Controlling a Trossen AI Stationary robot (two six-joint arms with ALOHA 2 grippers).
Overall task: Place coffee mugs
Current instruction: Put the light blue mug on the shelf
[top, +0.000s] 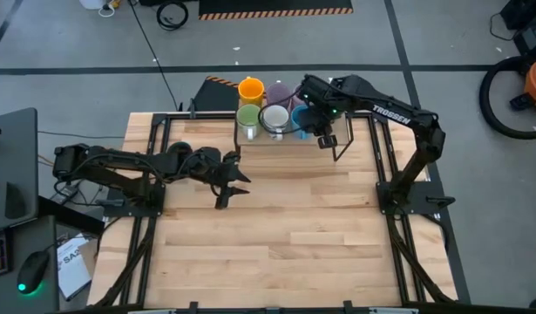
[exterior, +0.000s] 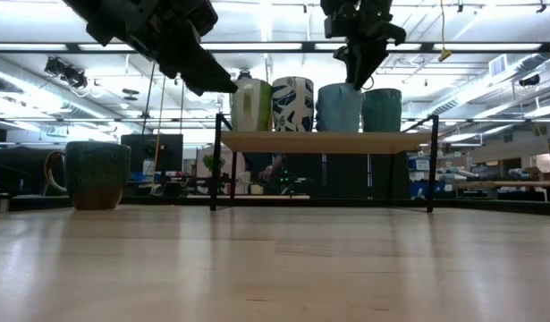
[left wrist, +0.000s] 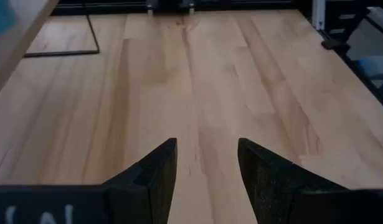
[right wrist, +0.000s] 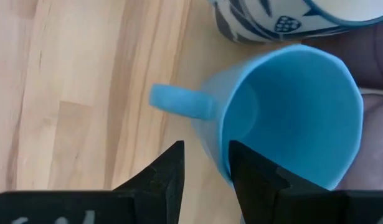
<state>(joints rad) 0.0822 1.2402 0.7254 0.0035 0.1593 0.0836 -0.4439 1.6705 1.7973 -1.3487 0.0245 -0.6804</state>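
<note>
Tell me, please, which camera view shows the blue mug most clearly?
The right wrist view: the blue mug fills it, handle and inside visible. The high view shows a sliver beside the right gripper; the low view shows its side on the shelf; the left wrist view shows only a bit of it.

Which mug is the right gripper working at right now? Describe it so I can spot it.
Find the low wooden shelf along the table's far edge, where several mugs cluster. The right gripper hangs over that cluster's right end, fingers astride the rim of the plain light blue ceramic mug. Its neighbour, a white mug with blue pattern, is decorated; this one isn't.
</note>
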